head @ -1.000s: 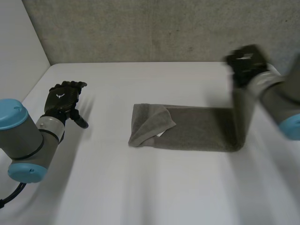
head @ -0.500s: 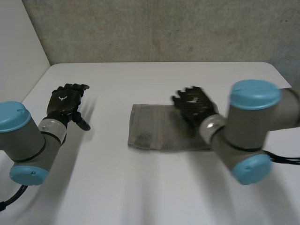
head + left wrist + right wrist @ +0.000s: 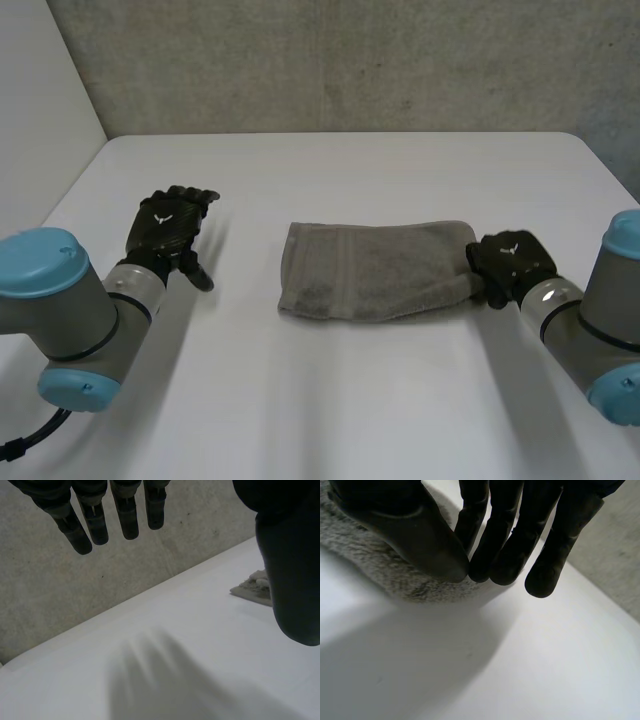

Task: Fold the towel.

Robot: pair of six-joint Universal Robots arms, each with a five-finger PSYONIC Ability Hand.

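The folded grey towel (image 3: 375, 272) lies flat at the centre of the frame on the white table (image 3: 330, 400), with open tabletop on every side, widest toward the lower edge. The right hand (image 3: 510, 264) touches its right end at centre right; whether it grasps the cloth cannot be told. The left hand (image 3: 170, 225), at centre left and well apart from the towel, has its fingers (image 3: 125, 515) released and straight.

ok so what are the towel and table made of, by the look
The towel looks like grey terry cloth, probably cotton, matte: its fuzzy pile shows in the right wrist view. The table looks hard, smooth and white with a dull finish, perhaps laminate or painted board; I can't tell which.
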